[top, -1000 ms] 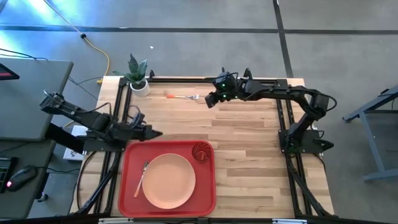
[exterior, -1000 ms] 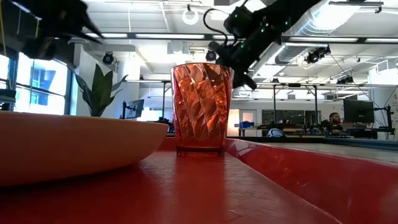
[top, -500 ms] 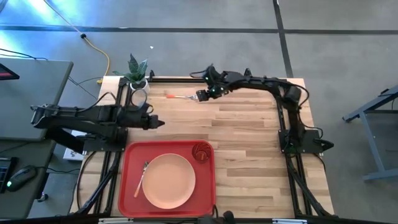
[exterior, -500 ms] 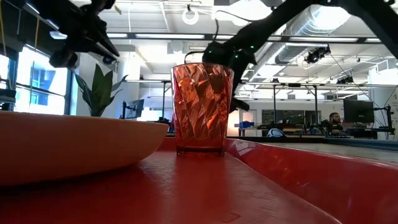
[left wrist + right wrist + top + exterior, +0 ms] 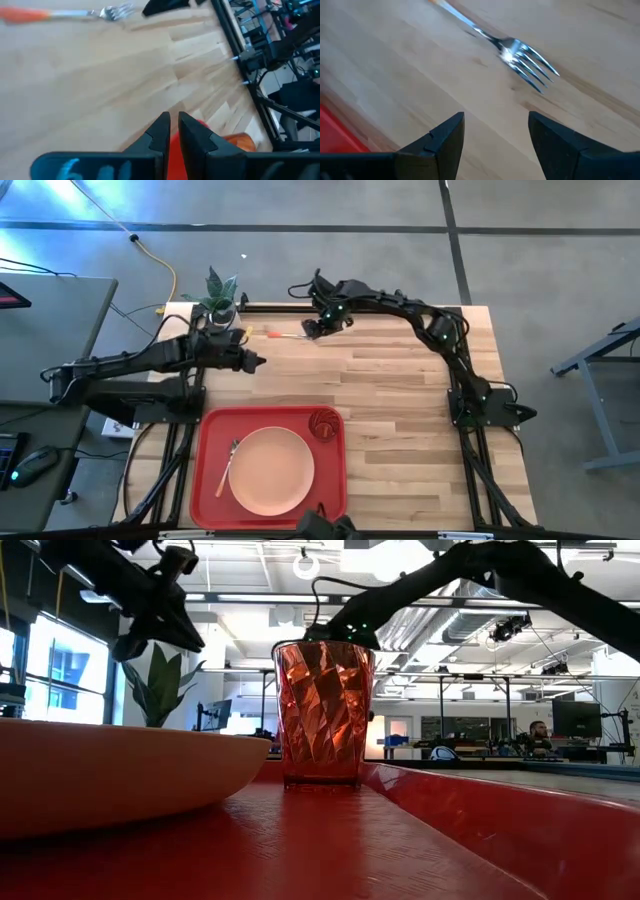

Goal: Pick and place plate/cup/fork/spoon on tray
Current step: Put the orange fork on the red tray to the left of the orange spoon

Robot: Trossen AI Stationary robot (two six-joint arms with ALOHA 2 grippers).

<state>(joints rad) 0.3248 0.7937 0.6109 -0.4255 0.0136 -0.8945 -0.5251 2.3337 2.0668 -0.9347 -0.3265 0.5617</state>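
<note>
Your right tool is over the far edge of the tabletop, fingers spread apart with nothing between them, hovering right at the tine end of the fork. In the right wrist view the fork lies flat on the wood just ahead of the two open fingers, tines toward the tool, not touched.

Your left tool is at about 7 o'clock from the fork, above bare wood between the fork and the tray. Its fingers are closed together and empty. The left wrist view has the fork well ahead of it, orange handle on one side, tines on the other.

The fork sits on the tabletop at 12 o'clock from the tray, well apart from it, handle end pointing toward the small potted plant in the far left corner.

On the tray: the plate roughly centred, the cup upright in the corner at 1 o'clock from the plate, the spoon lying at 9 o'clock beside the plate rim. The low view shows the cup standing on the tray floor just beside the plate.
</note>
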